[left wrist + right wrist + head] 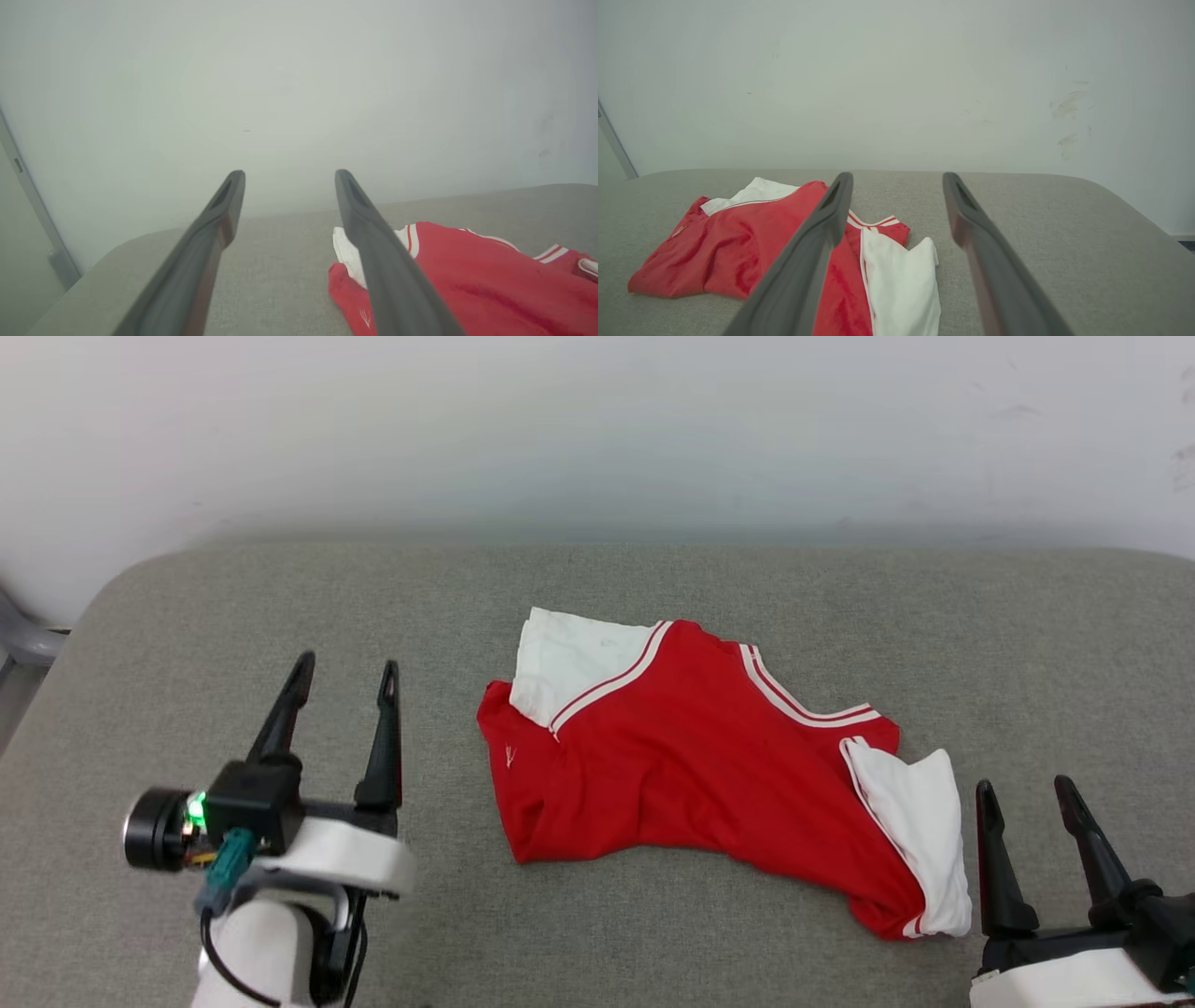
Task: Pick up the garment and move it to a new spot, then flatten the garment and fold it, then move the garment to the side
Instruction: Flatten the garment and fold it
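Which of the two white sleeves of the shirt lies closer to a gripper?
The sleeve on the robot's right, just beside the right gripper. The other sleeve lies farther back, apart from the left gripper.

Garment (691, 765): soft cloth, creased; red body with a faint sheen, white sleeves matt.
Padded surface (280, 616): grey woven fabric, matt, coarse grain.
Wall (597, 429): smooth, matt paint; a few scuff marks.
Left gripper (347, 663): dark, matt, looks like plastic or rubber.
Right gripper (1023, 786): same dark matt finish, smooth along the inner faces.
Wrist housing (345, 854): white plastic, smooth, light gloss.
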`<state>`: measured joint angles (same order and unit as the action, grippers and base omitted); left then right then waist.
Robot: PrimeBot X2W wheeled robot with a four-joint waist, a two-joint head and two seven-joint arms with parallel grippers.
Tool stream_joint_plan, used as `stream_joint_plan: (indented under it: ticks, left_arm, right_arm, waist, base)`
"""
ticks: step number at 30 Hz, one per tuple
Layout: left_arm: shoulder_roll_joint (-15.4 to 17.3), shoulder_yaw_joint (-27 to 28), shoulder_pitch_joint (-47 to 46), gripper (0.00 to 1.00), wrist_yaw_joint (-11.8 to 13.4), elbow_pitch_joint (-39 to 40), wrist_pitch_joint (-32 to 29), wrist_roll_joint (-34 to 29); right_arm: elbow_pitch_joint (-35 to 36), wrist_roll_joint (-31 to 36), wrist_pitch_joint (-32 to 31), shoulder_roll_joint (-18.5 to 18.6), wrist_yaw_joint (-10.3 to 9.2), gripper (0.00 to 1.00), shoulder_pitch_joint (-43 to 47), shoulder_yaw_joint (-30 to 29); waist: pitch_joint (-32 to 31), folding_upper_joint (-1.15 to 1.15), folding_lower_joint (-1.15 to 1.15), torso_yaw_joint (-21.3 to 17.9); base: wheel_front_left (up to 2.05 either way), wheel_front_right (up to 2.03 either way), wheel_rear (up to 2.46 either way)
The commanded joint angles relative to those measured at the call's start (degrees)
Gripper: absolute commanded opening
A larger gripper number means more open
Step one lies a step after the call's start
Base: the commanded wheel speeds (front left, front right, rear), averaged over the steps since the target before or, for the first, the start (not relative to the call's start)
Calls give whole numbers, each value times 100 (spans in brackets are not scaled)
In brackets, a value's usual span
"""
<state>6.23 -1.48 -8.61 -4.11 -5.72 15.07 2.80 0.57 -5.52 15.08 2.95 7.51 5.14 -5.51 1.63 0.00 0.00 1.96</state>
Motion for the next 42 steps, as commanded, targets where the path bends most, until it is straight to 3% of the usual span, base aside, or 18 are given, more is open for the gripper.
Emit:
stream_joint_plan:
  ticks: [1, 6, 10, 17, 24, 27, 32, 42]
  left_arm:
    - [69, -65, -310, 100, -98, -62, 15, 13]
    - [451, -537, -1522, 100, -288, -693, -12, 35]
    - [664, -946, -2144, 100, -322, -1120, -468, 243]
    - [1128, -2192, -3001, 100, -328, -1572, -2176, 1109]
    - [1626, -3704, -3587, 100, -329, -1669, -4153, 2509]
    - [1837, -4226, -3774, 100, -330, -1634, -4671, 3040]
    - [2132, -4759, -3892, 100, -329, -1767, -5037, 3680]
    - [2289, -6021, -3706, 100, -334, -2255, -5301, 4439]
  right_arm:
    - [37, 9, 14, -14, -4, 100, -100, 11]
    - [82, 56, 14, -15, -4, 100, -247, -6]
    - [97, 81, 14, -14, -4, 100, -315, -11]
    - [117, 94, 14, -14, -4, 100, -431, -9]
    - [139, 92, 14, -13, -4, 100, -545, -12]
    - [136, 74, 14, -13, -4, 100, -590, 25]
    - [129, 0, 14, -14, -4, 100, -696, 43]
    - [137, -27, 14, -14, -4, 100, -865, 49]
  waist:
    - [67, 0, 0, -32]
    - [291, 0, 0, -142]
    - [410, 0, 0, -196]
    - [586, 0, 0, -279]
    - [795, 0, 0, -333]
    - [903, 0, 0, -386]
    - [1082, 0, 0, -488]
    - [1409, 0, 0, -603]
  base:
    - [0, 0, 0]
    - [0, 0, 0]
    - [0, 0, 0]
    - [0, 0, 0]
    - [0, 0, 0]
    - [0, 0, 0]
    - [0, 0, 0]
    - [0, 0, 0]
